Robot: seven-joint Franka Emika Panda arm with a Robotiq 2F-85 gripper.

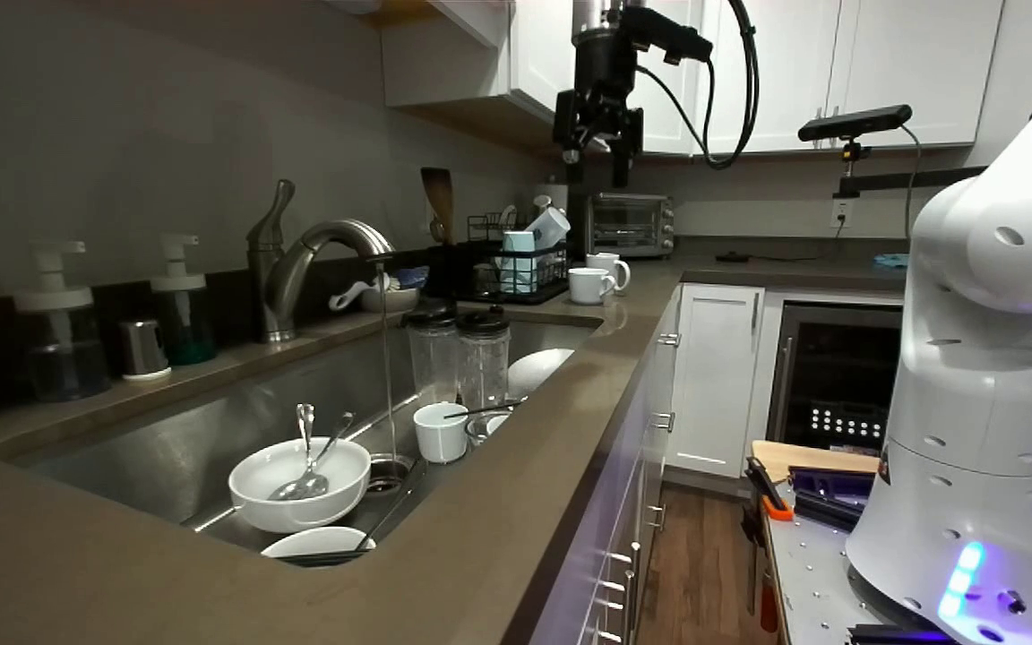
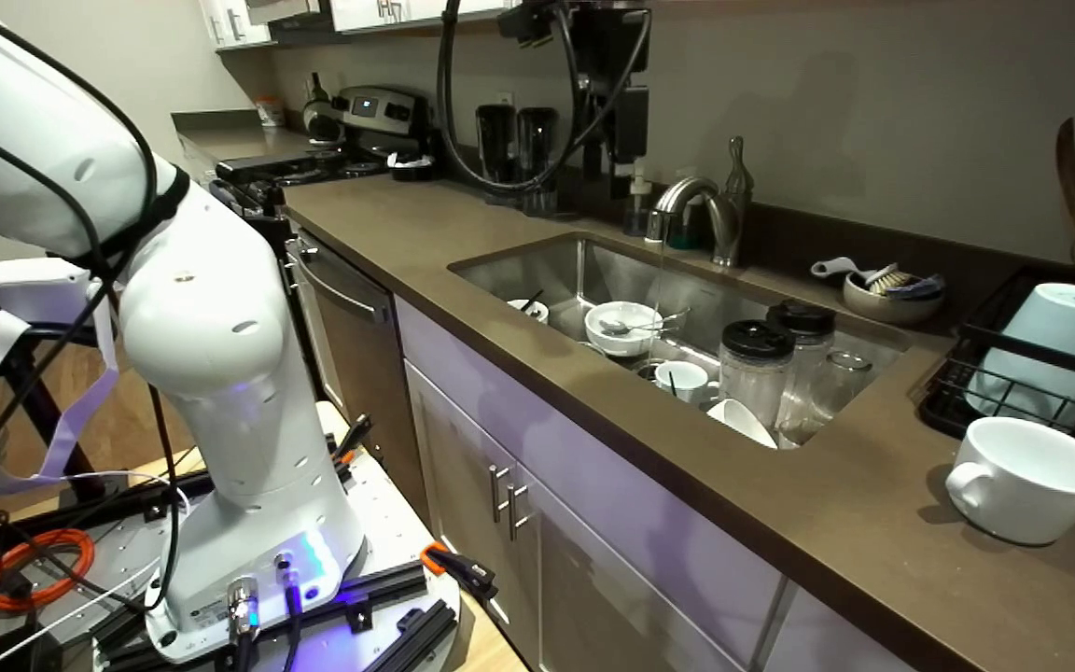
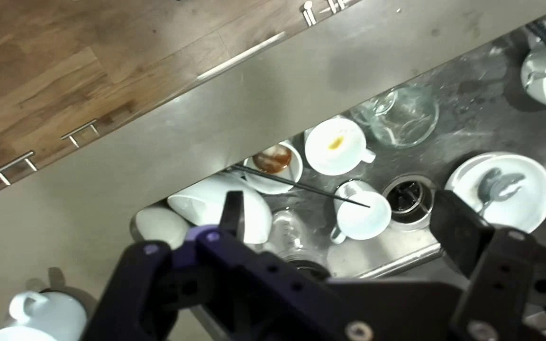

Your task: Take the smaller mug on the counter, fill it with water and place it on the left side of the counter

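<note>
Found hand (image 1: 597, 168) empty, fingers (image 3: 462, 232) spread wide, high above sink (image 1: 158, 448). Located smaller mug (image 1: 586, 286) upright on worktop (image 1: 561, 430), just beside dish rack (image 2: 941, 411); not yet lifted. Separated it from larger mug (image 1: 604, 261) by lower height, so judgement, not measurement.

Rated it light, stiff, brittle: glazed ceramic, probably slick, more so once wet. Expected extra weight and slosh after filling. Favoured firm but gentle hold around outer wall at mid-height, handle (image 2: 970, 472) outside the fingers, opening level. Flagged risk of clipping larger mug on approach; could not tell from any view whether touching.

Got both mugs in an exterior view, along with water stream (image 1: 388, 358) from faucet (image 1: 281, 287). Got smaller mug (image 2: 1030, 481) alone in an exterior view, larger one out of frame, but gained a look through the open top: no water made out. Caught brown residue (image 3: 272, 158) inside white cup (image 3: 295, 170) in sink only in wrist view; there, apparently smaller mug (image 3: 62, 312) cut off at bottom corner, so no good for lining up a grasp. Confirmed finger spread there too, with only distant sink contents showing through the gap.
</note>
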